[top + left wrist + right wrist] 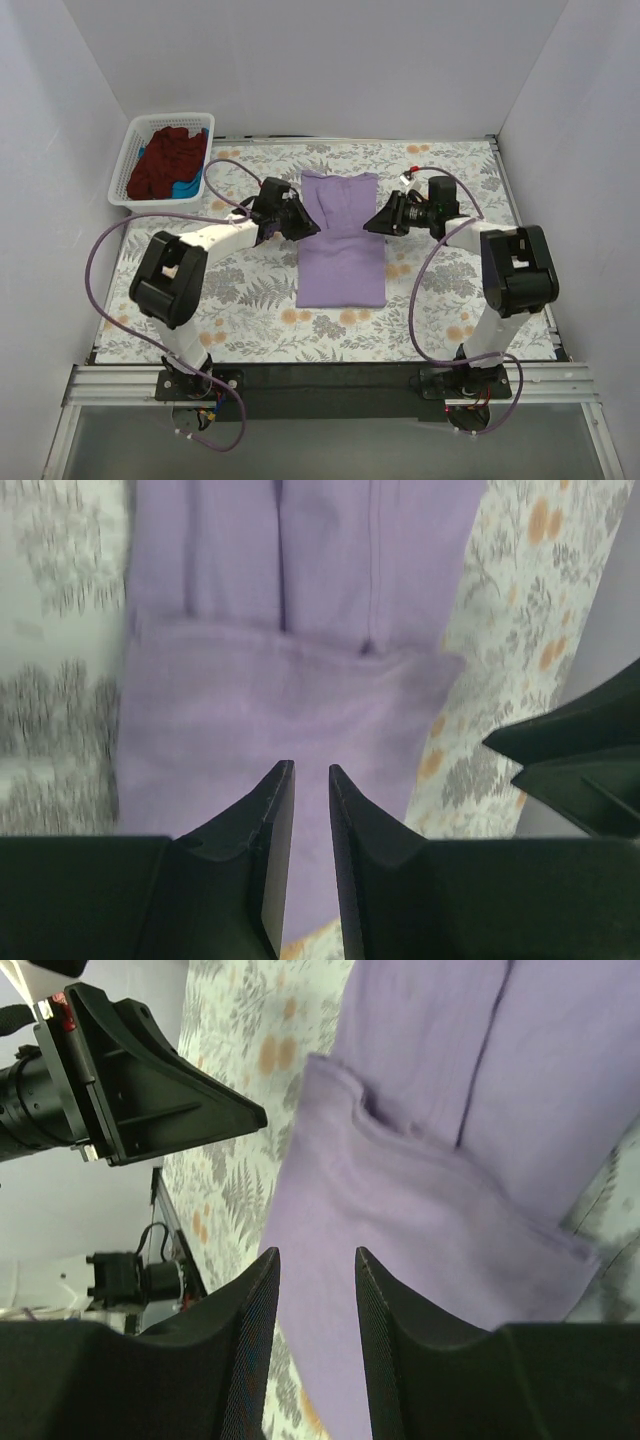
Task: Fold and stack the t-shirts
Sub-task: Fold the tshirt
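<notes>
The lavender shirt [340, 262] lies flat in the middle of the desk [455, 180], which has a leaf-and-flower pattern. It is folded into a long narrow strip running from the far side towards the arms. Its far part is slightly narrower and shows lengthwise creases, and a cross fold edge lies about where the two arms meet it. The left fingers [298, 222] reach in from the left and sit at the strip's left edge, pointing across it. In the left wrist view they stand released with only a thin slit between them. Nothing is pinched in the slit, and the cloth's fold shows just beyond the tips. The right fingers [369, 224] come in from the opposite side at the strip's right edge, facing the left ones across the cloth. In the right wrist view they stand apart with a wider gap than the left pair and grasp nothing, with the purple fold showing beyond the gap. Neither pair touches the cloth. At the far left corner, well apart from the strip, stands a white lattice basket [124, 186]. It holds a crumpled maroon shirt [165, 165] on top of a blue shirt [186, 188], of which only an edge shows.
</notes>
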